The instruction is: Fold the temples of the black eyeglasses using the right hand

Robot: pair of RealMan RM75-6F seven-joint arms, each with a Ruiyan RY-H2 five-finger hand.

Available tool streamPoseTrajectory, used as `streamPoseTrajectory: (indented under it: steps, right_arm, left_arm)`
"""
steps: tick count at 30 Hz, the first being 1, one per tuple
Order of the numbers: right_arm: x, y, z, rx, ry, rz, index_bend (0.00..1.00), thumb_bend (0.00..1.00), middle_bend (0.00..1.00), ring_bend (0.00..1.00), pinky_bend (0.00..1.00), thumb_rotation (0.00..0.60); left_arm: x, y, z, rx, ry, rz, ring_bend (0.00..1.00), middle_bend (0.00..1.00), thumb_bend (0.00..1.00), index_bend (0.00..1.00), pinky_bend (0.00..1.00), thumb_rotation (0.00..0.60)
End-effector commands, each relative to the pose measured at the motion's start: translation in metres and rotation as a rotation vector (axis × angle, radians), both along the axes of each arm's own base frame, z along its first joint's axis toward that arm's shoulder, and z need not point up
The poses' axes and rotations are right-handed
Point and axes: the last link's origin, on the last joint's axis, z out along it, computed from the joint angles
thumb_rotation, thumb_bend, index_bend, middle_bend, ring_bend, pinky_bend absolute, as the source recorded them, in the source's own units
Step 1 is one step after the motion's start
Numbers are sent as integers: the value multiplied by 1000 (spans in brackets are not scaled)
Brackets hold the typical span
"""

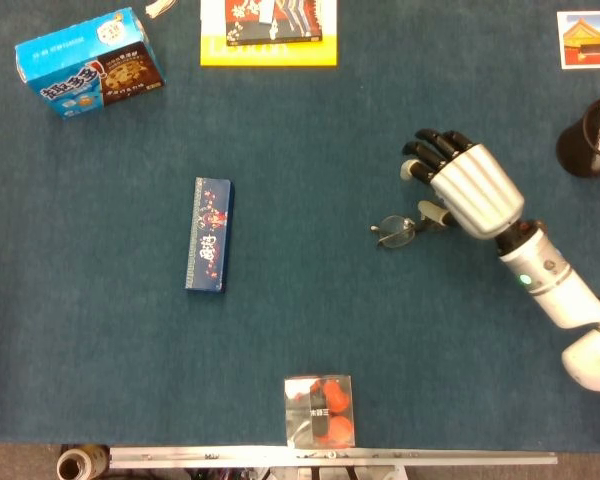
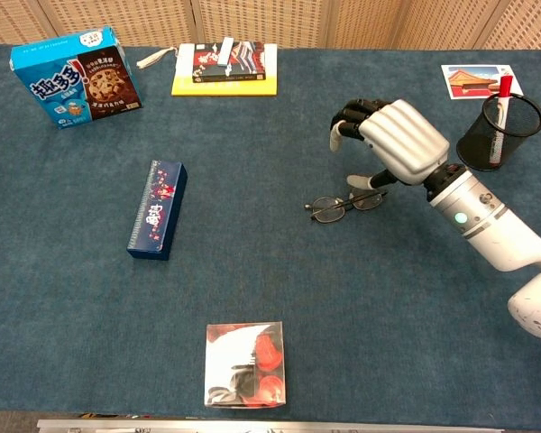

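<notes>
The black eyeglasses (image 1: 394,233) (image 2: 343,207) lie flat on the blue tablecloth, right of centre. My right hand (image 1: 469,187) (image 2: 398,139) hovers just right of and above them, palm down, with its fingers bent forward and apart. The thumb points down toward the right end of the frame; whether it touches is unclear. Nothing is held in the hand. My left hand shows in neither view.
A long dark blue box (image 1: 209,234) lies left of centre. A clear box with orange contents (image 1: 319,409) sits at the near edge. A black pen cup (image 2: 499,132) with a red pen and a postcard (image 1: 587,38) are far right. A cookie box (image 1: 88,63) and a yellow book (image 1: 268,32) lie at the back.
</notes>
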Motion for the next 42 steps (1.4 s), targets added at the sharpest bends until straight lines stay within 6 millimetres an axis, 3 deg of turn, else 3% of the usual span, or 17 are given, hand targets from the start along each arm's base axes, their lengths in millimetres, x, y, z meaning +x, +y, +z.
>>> streamPoseTrajectory:
  steps: [1,5,10,16,29,42]
  right_arm:
    - [10,8,35,-91,-67,98,468,96,360,245,384,600]
    - [15,29,80,-199,-97,145,468,96,360,245,384,600]
    - [3,63,141,-328,-93,110,468,96,360,245,387,600]
    - [-21,94,184,-445,-117,9,468,96,360,245,388,600]
    - [-73,142,218,-609,-51,-252,468,101,367,245,388,600]
    - [-121,162,235,-701,-119,-438,468,108,367,245,387,600]
  left_arm:
    - [0,0,-1,-3,1,-1,313,384,0,473,348,600]
    - [0,2,-4,-14,-1,-5,313,384,0,473,348,600]
    - [0,9,-11,-44,-20,-21,313,385,0,473,348,600]
    - [0,23,-28,-108,-42,-45,313,385,0,473,348,600]
    - [0,40,-47,-169,-72,-92,314,386,0,475,348,600]
    - [-2,36,-46,-162,-49,-81,314,386,0,476,348,600]
